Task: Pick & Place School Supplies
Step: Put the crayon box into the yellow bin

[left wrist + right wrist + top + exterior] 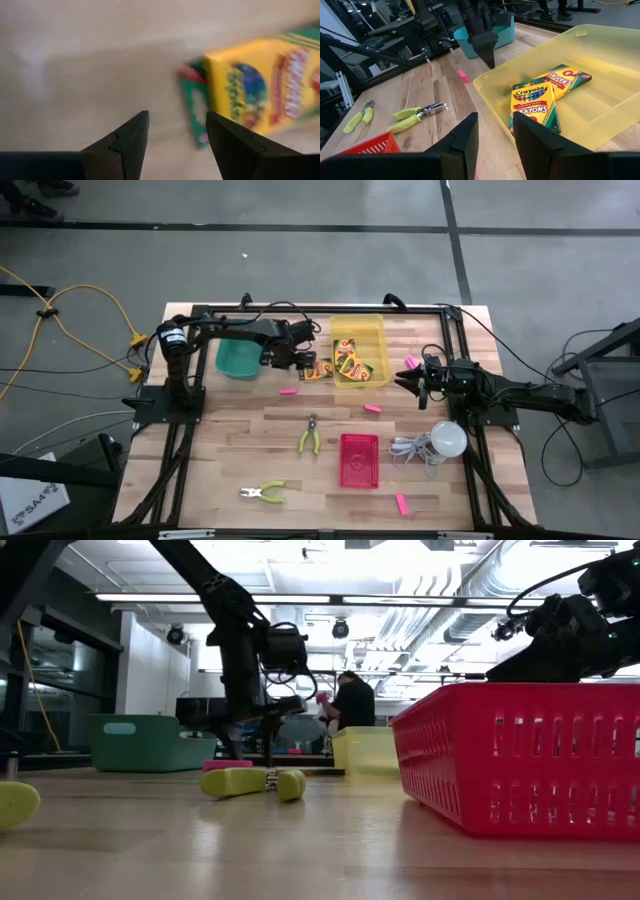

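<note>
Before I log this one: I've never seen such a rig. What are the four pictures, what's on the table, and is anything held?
Two dark robot arms work at a wooden table. One picture looks straight down, one looks level from the tabletop, and two come from cameras on the wrists.

On the table: a yellow bin holding crayon boxes, a teal bin, a red basket, two pliers, pink erasers and a white bulb with cord.

The left gripper is open and empty, above a crayon box lying on the wood beside the yellow bin. The right gripper, also open and empty, waits near that bin. Nothing is held.
</note>
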`<state>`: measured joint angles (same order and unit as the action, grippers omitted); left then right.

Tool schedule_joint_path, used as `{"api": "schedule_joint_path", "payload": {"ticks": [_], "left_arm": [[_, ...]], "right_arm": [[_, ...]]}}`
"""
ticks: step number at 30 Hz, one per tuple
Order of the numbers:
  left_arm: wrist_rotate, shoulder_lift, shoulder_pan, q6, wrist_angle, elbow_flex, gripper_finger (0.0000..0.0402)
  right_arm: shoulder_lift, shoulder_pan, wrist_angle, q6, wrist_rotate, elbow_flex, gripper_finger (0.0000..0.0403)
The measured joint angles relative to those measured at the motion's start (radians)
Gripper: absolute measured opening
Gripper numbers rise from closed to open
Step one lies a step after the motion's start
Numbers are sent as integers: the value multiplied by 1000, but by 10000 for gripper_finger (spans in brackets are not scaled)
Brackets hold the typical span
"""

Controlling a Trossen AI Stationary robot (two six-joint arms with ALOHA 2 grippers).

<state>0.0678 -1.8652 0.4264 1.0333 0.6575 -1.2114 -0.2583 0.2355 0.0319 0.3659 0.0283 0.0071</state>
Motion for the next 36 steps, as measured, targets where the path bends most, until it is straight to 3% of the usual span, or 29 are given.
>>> {"api": "schedule_joint_path", "payload": {"ticks": [4,19,27,36], "left_arm": [[-57,0,0,-11,79,-41,194],[-48,2,-28,5,96,-96,194],[-77,-46,-44,-3,239,-202,194],[-82,-74,-61,39,232,-207,194]], "right_arm": [[0,0,0,0,0,0,110],[0,0,0,0,0,0,110],[0,0,0,0,0,0,110],[0,0,0,0,0,0,110]]}}
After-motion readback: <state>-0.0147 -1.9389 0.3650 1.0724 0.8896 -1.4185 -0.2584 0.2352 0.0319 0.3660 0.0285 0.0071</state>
